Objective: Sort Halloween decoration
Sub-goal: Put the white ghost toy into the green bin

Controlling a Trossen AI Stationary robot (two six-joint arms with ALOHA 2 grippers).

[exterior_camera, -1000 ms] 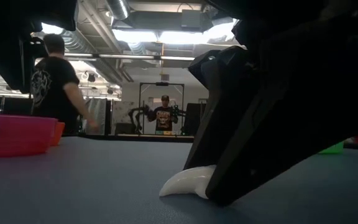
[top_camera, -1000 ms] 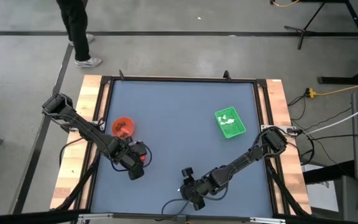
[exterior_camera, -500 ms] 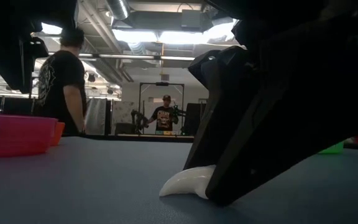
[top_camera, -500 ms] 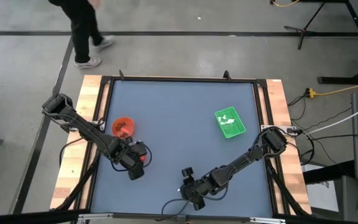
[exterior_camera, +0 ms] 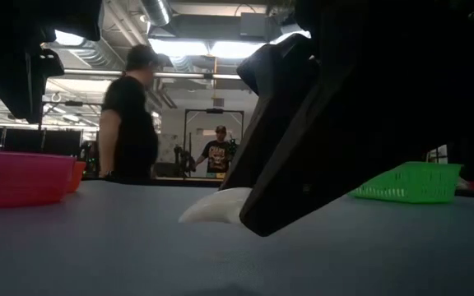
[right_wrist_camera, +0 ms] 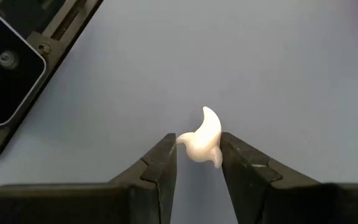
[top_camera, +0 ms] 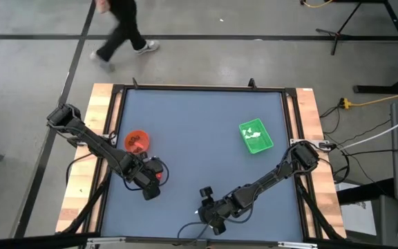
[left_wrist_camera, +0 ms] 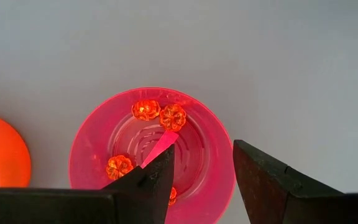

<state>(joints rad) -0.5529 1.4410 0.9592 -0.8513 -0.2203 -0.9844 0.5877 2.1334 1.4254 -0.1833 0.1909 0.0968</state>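
The white ghost piece [right_wrist_camera: 202,140] is a tiny, curved, hard-looking moulding, probably plastic or resin: it should weigh almost nothing, stay stiff under pressure, and be smooth enough to squirt out sideways if pinched off-centre. The best hold looks to be across its plump lower body, where the two sides are widest, not the thin curled tail that sticks out ahead of the fingers. The right claw [right_wrist_camera: 197,163] has it exactly there, clamped on the piece near the front edge of the worktop [top_camera: 199,131]; in the low view the piece looks to sit just clear of the surface or barely touching it, and I cannot tell which. The left claw [left_wrist_camera: 202,180] hangs with its fingers apart and empty over the pink bowl [left_wrist_camera: 98,140], which stands just beside the orange bowl [left_wrist_camera: 8,146] at the left of the worktop. By count: one white piece in the right claw; four orange pumpkin pieces [left_wrist_camera: 173,117] visible in the pink bowl, one half hidden by a finger; something dark in the orange bowl, too little of it showing to count; some white pieces in the green tray [top_camera: 262,144] well apart on the right, too small to count; two bowls, one tray. A person [top_camera: 121,28] walks beyond the worktop.
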